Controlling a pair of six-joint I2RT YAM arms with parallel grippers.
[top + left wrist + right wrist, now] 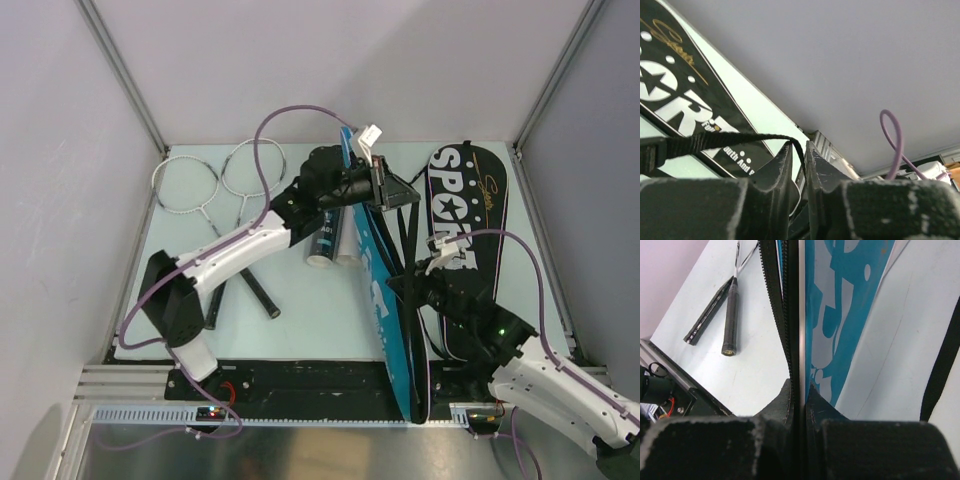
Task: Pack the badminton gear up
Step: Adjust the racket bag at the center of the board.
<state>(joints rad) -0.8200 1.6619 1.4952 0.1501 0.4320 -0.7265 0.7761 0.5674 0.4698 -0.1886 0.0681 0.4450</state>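
Note:
A racket bag lies open at centre right: its blue flap [385, 310] stands on edge, and a separate black bag [468, 215] with white "SPORT" lettering lies flat. My left gripper [381, 186] is shut on the bag's black strap [715, 142], pinched between the fingertips [799, 150]. My right gripper [412, 285] is shut on the zipped edge of the blue flap [840, 315], with the jaws [799, 390] closed around it. Two rackets [215, 195] lie crossed at back left; their black handles [730, 315] show in the right wrist view. A black tube [325, 245] lies beside the flap.
Grey walls and aluminium posts [120, 70] close in the table on three sides. A black rail [300, 380] runs along the near edge by the arm bases. Purple cables [265, 150] loop above both arms. A pale tube [347, 245] lies next to the black one.

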